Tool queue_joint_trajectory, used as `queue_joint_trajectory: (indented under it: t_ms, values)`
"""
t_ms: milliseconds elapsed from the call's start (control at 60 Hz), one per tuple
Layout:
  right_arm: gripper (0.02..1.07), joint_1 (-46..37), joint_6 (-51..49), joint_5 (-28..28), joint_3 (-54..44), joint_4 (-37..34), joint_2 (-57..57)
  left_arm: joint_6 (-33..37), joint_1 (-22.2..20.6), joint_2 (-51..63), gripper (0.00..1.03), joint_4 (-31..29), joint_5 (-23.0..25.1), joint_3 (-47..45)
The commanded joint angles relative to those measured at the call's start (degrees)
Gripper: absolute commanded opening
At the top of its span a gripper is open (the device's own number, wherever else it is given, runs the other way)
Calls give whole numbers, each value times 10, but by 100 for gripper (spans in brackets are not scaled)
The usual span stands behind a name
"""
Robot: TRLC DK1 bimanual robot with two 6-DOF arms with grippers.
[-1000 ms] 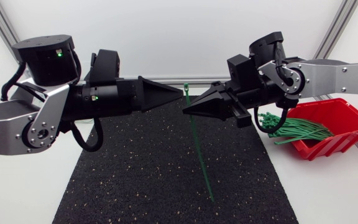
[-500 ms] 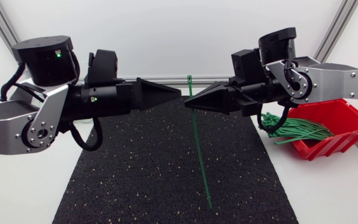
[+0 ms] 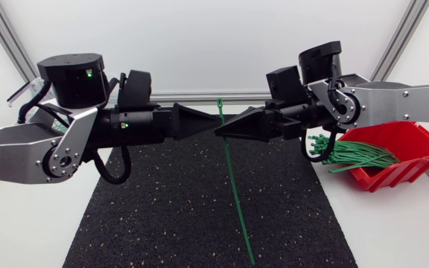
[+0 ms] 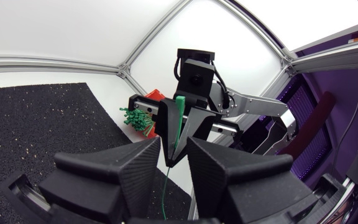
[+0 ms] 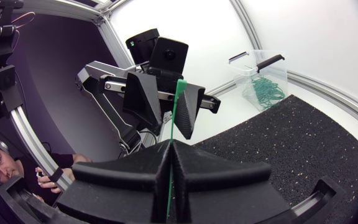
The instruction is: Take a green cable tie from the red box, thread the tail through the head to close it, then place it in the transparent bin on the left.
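My right gripper is shut on a green cable tie high above the black mat. The tie's head sticks up above the fingers and its long tail hangs down towards the mat. My left gripper faces the right one tip to tip. In the left wrist view its fingers stand apart, open, on either side of the tie. The right wrist view shows my right gripper pinching the tie. The red box at the right holds a bundle of green ties.
The transparent bin, with green ties inside, stands at the mat's far corner as seen from the right wrist. The red box shows behind my right arm in the left wrist view. White table surrounds the mat.
My left arm has barely moved, and its open fingers straddle the tie next to the right gripper's tips. The right gripper shifted slightly, keeping its hold on the tie.
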Motion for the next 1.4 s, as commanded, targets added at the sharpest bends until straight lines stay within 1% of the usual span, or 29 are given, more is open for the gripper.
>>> queue_joint_trajectory:
  t_ms: [0,533,583,783,867,1017,1100,1133,1383]
  values:
    - [8,3,16,-9,-12,7,21,11,-6,14,33,15,1,21]
    - [8,-4,31,-11,-6,13,25,12,-12,29,31,19,-7,29]
    - [8,-5,31,-11,-6,13,24,12,-12,29,27,20,-7,27]
    - [8,-6,31,-11,-8,18,24,11,-6,28,27,22,-8,27]
    - [8,-6,32,-11,-10,20,24,10,-6,26,23,23,-9,27]
    - [8,-6,33,-11,-10,22,24,10,-6,26,23,23,-9,28]
    - [8,-7,33,-11,-11,23,24,9,-6,27,15,23,-10,29]
    - [8,-8,33,-11,-11,24,24,9,-5,27,14,23,-11,29]
    - [8,-9,33,-10,-11,26,22,6,-2,26,14,23,-11,31]
